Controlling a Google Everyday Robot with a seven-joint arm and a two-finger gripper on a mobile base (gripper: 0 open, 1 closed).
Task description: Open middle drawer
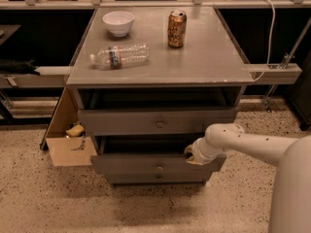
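Note:
The middle drawer (141, 163) is a grey front with a small round knob (159, 167) at its centre. It stands pulled out from the cabinet, with a dark gap showing above its top edge. My gripper (191, 155) is at the right end of that top edge, touching the drawer, with the white arm (252, 147) reaching in from the right. The arm's wrist hides the drawer's right end.
The taller top drawer (121, 122) also stands a little out. The slim bottom drawer (136, 177) sits below. On the cabinet top (204, 62) are a white bowl (118, 22), a lying plastic bottle (120, 56) and a can (177, 29). A cardboard box (65, 140) stands at the left.

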